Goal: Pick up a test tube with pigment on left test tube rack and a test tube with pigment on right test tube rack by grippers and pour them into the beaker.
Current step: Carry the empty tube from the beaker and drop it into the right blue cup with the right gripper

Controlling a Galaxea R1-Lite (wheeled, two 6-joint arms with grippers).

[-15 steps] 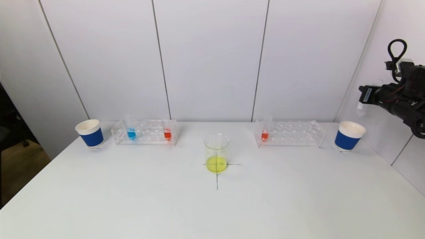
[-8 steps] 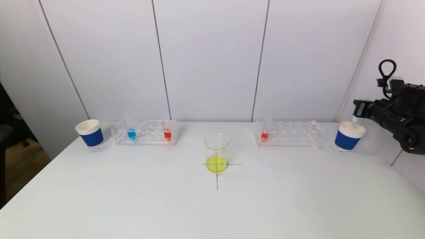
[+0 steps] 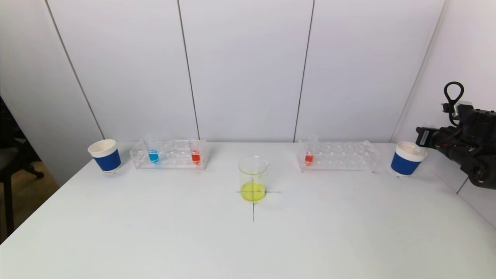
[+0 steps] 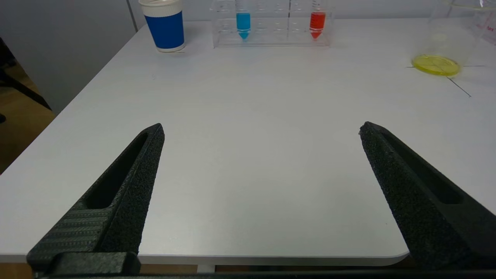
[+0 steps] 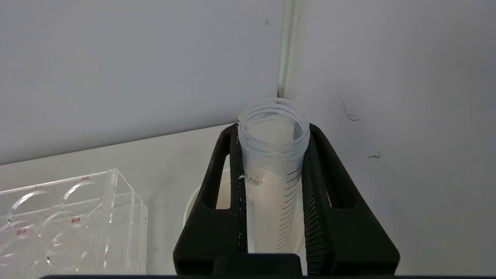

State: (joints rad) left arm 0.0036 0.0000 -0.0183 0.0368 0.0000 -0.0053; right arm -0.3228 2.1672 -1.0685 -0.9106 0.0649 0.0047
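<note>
My right gripper [image 5: 273, 130] is shut on an empty clear test tube [image 5: 273, 162], held upright with its lower end inside the right blue paper cup [image 3: 407, 159]. In the head view that right gripper [image 3: 420, 138] sits at the cup's far-right rim. The beaker [image 3: 253, 178] with yellow liquid stands on a cross mark at the table's middle. The left rack [image 3: 169, 154] holds a blue tube [image 3: 153, 155] and a red tube [image 3: 195, 156]. One red tube [image 3: 309, 157] stands in the right rack [image 3: 338, 155]. Over the near left table edge, my left gripper [image 4: 261, 130] is open and holds nothing.
A second blue paper cup [image 3: 105, 155] stands left of the left rack. White wall panels close off the back and the right side, close to my right arm. The table's right edge [image 3: 474, 209] runs diagonally near the right cup.
My right gripper has come down with the empty tube from above the right cup, and the tube's lower end now sits inside it. The left gripper has not moved.
</note>
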